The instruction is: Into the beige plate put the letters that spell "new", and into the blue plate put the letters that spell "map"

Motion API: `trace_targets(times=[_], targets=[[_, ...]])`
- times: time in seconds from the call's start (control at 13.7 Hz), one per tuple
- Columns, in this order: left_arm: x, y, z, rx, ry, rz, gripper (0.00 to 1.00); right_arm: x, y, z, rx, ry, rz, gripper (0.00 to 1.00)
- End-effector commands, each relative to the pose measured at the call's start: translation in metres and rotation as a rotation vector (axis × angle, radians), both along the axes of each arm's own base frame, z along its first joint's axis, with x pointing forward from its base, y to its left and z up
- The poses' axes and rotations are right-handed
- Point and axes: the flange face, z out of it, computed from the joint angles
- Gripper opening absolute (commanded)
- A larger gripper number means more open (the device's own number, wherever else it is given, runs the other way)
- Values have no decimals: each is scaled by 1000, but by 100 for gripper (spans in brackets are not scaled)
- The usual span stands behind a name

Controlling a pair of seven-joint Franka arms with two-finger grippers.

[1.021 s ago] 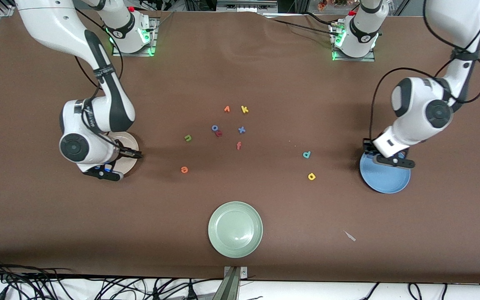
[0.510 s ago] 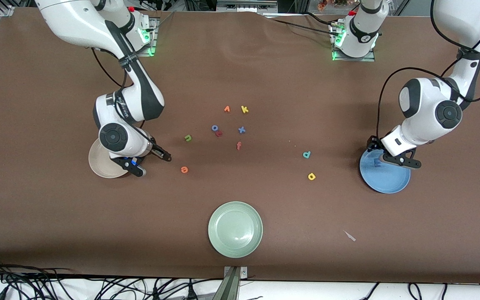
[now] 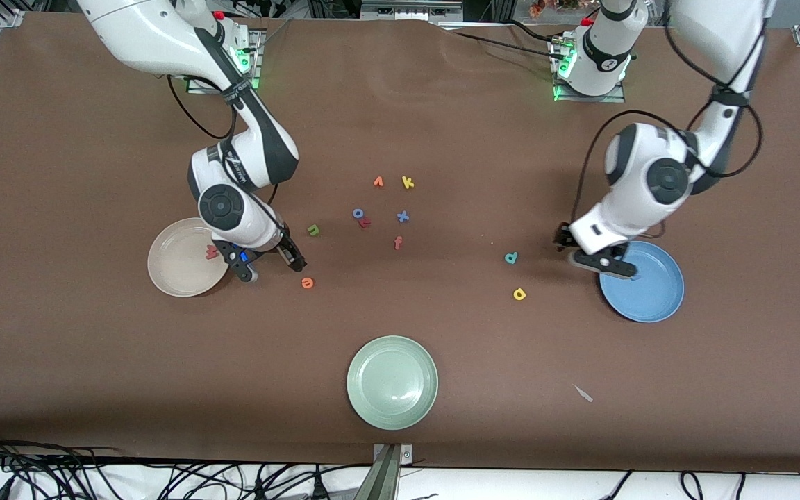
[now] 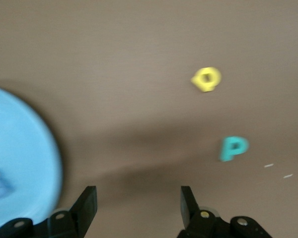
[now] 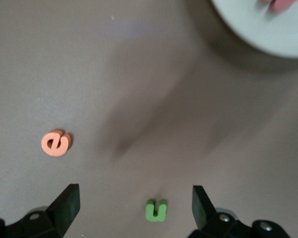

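the right gripper [image 3: 269,262] hangs with fingers spread over bare table between the beige plate [image 3: 174,274] and the orange e [image 3: 307,282]; the green n [image 3: 313,230] lies near. the salmon-pink w [image 3: 212,252] rests in that plate. the left gripper [image 3: 594,253] hangs, fingers spread and empty, over the blue plate [image 3: 650,295] rim; the blue m [image 4: 0,184] lies inside, the teal p [image 3: 511,257] and yellow a [image 3: 519,294] on the table nearby.
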Motion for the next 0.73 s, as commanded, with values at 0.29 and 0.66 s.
trace_targets(times=[0.29,0.66], targets=[[20,-82,-47,-14,12,3,79,-61,16,-20,52,-71,-72,100],[6,-106,-69,-15,5,-36,82,-72,16,-34,56,-74,-68,98]])
